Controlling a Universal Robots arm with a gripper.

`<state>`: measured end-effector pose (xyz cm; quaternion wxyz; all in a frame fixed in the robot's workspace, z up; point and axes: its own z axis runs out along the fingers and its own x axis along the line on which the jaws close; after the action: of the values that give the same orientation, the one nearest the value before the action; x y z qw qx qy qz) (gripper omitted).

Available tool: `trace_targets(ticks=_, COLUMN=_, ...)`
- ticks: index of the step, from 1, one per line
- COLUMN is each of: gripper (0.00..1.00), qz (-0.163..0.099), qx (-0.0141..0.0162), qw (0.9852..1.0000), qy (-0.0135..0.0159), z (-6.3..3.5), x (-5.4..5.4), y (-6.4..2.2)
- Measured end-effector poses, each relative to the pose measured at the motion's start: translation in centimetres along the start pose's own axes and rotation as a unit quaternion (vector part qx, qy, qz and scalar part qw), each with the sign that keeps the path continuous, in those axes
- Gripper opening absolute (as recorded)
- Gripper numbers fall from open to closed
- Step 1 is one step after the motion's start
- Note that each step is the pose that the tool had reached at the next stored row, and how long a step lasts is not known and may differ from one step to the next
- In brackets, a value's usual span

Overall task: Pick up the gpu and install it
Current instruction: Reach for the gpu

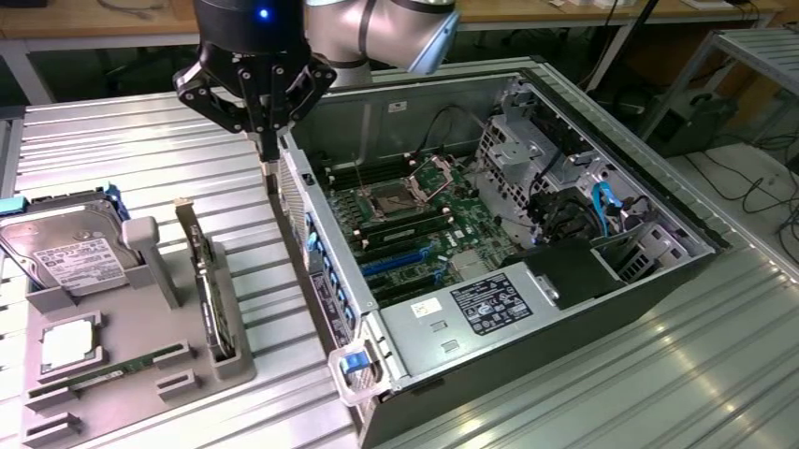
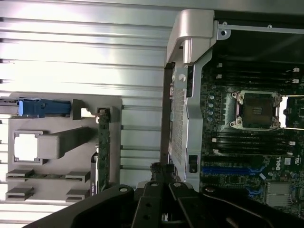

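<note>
Closed pincer (image 1: 268, 161) near Dell-marked motherboard (image 2: 247, 142)

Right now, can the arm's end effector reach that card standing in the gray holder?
Probably yes: the gpu stands upright with its top edge uncovered, and the end effector hangs shut nearby, beside the computer case.

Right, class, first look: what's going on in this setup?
A robot arm's gripper, shut with nothing in it, hangs just above the edge of the open computer case. The gpu stands on edge in the grey holder on the exterior view's left, untouched, next to a hard drive. It has not yet been picked up.
</note>
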<state>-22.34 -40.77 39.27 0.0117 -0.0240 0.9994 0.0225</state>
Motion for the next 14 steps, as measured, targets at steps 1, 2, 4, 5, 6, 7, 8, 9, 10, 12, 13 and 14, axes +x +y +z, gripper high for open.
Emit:
trace_targets(ticks=1, gripper=0.11, qz=-0.001, qx=0.0, qw=1.0, qy=0.0, z=0.0, x=0.1, y=-0.01)
trace_targets(ticks=2, gripper=0.11, qz=-0.001, qx=0.0, qw=1.0, qy=0.0001, z=-0.01, x=0.2, y=-0.02)
trace_targets(ticks=4, gripper=0.11, qz=-0.002, qx=0.0, qw=1.0, qy=0.0001, z=-0.01, x=0.5, y=-0.04)
trace_targets(ticks=5, gripper=0.11, qz=-0.003, qx=-0.0001, qw=1.0, qy=0.0001, z=-0.02, x=0.6, y=-0.05)
trace_targets(ticks=6, gripper=0.11, qz=-0.003, qx=-0.0001, qw=1.0, qy=0.0002, z=-0.02, x=0.7, y=-0.06)
trace_targets(ticks=7, gripper=0.11, qz=-0.004, qx=-0.0001, qw=1.0, qy=0.0002, z=-0.02, x=0.8, y=-0.06)
trace_targets(ticks=8, gripper=0.11, qz=-0.004, qx=-0.0001, qw=1.0, qy=0.0002, z=-0.02, x=1.0, y=-0.07)
trace_targets(ticks=9, gripper=0.11, qz=-0.005, qx=-0.0001, qw=1.0, qy=0.0002, z=-0.02, x=1.1, y=-0.08)
trace_targets(ticks=10, gripper=0.11, qz=-0.005, qx=-0.0001, qw=1.0, qy=0.0002, z=-0.02, x=1.2, y=-0.08)
trace_targets(ticks=12, gripper=0.11, qz=-0.006, qx=-0.0001, qw=1.0, qy=0.0003, z=-0.03, x=1.4, y=-0.1)
trace_targets(ticks=13, gripper=0.11, qz=-0.007, qx=-0.0002, qw=1.0, qy=0.0003, z=-0.03, x=1.5, y=-0.11)
trace_targets(ticks=14, gripper=0.11, qz=-0.007, qx=-0.0002, qw=1.0, qy=0.0003, z=-0.03, x=1.6, y=-0.12)
